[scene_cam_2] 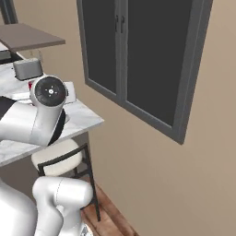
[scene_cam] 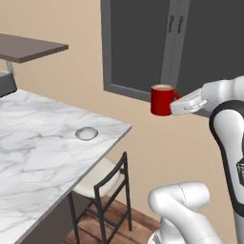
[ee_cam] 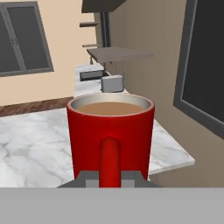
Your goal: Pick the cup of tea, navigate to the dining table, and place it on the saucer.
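Observation:
The cup of tea (scene_cam: 162, 100) is a red mug with light brown liquid, held upright in the air beyond the right edge of the dining table (scene_cam: 43, 157). My gripper (scene_cam: 178, 106) is shut on its handle from the right. In the hand view the cup of tea (ee_cam: 111, 127) stands close in front, handle toward me, with my gripper (ee_cam: 109, 179) shut around the handle's base. The saucer (scene_cam: 86, 133), small and pale, lies on the marble top near the table's right edge, to the left of and lower than the cup. In the right base view my arm hides most of the cup.
A black-framed chair with a pale round seat (scene_cam: 102, 178) is tucked under the table's near corner. A dark window (scene_cam: 171, 47) fills the wall behind the cup. A toaster (scene_cam_2: 27, 68) stands farther along the table, under a brown shelf (scene_cam: 28, 47).

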Robot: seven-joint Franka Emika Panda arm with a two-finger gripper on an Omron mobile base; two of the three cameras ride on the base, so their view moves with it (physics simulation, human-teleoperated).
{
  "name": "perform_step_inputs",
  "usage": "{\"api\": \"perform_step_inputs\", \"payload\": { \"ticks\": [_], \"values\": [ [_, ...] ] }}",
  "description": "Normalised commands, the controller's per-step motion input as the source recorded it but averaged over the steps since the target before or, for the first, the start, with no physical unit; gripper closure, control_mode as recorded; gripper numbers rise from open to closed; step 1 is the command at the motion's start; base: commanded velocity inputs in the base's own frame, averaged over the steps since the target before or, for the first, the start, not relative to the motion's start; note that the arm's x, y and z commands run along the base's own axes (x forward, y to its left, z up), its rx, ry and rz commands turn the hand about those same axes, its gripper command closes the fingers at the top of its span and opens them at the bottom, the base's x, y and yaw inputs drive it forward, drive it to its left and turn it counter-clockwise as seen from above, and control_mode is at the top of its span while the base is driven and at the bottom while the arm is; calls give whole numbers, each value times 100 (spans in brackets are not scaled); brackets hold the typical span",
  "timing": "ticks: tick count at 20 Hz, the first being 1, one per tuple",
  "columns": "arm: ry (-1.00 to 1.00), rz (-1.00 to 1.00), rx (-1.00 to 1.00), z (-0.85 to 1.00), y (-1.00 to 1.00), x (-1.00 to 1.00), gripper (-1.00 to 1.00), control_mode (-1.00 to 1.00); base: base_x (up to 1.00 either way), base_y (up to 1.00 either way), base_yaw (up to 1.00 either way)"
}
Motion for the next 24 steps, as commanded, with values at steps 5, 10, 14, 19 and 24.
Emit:
{"api": "perform_step_inputs", "payload": {
  "ticks": [5,10,14,19,24],
  "values": [
    [0,0,0,0,0,0,100,100,82,18,0],
    [0,0,0,0,0,0,100,100,61,36,-2],
    [0,0,0,0,0,0,100,100,53,31,-1],
    [0,0,0,0,0,0,100,100,5,11,0],
    [5,-1,-1,-7,51,51,100,-100,6,7,0]
  ]
}}
